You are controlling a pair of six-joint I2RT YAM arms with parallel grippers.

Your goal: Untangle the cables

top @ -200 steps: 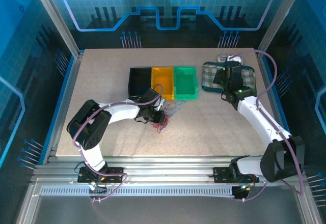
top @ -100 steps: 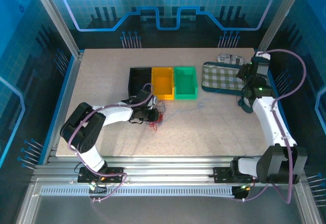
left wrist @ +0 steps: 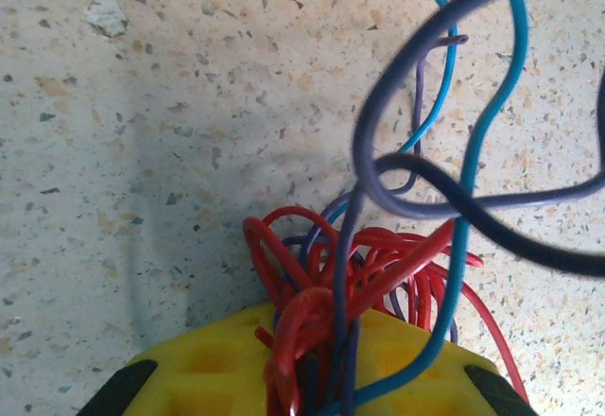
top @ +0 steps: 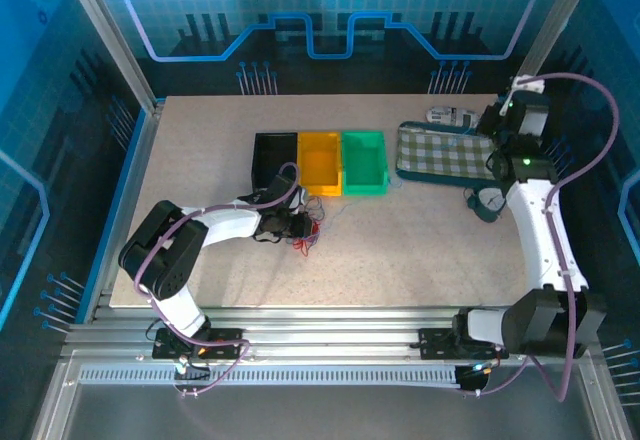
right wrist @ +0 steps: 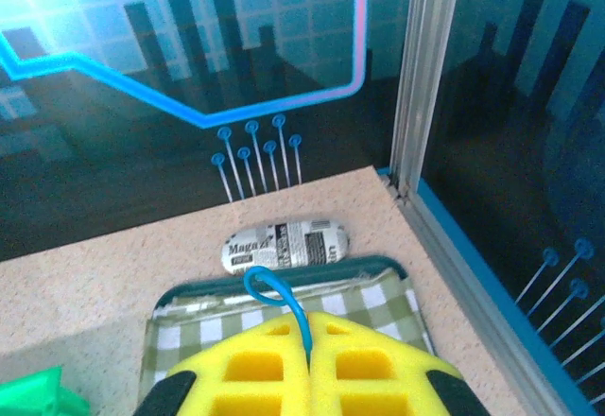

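The cables (top: 310, 232) lie as a small red and dark bunch on the table in front of the orange bin. My left gripper (top: 292, 226) is shut on that bunch. In the left wrist view its yellow fingers (left wrist: 208, 378) pinch red, dark purple and blue cables (left wrist: 378, 265), and loose loops rise over the speckled table. My right gripper (top: 497, 130) hangs over the right end of the checked tray. Its yellow fingers (right wrist: 369, 369) are shut on one thin blue cable (right wrist: 276, 288), which curls up from between them.
Black (top: 273, 158), orange (top: 320, 160) and green (top: 364, 160) bins stand in a row at mid-table. A checked tray (top: 430, 150) lies to their right, with a magazine-print pouch (top: 448, 116) behind it. The frame post (right wrist: 421, 85) and table edge are close to my right gripper.
My right arm swung from over the tray toward the back right corner, carrying the blue cable. My left gripper shifted slightly left with the bunch, then stayed still.
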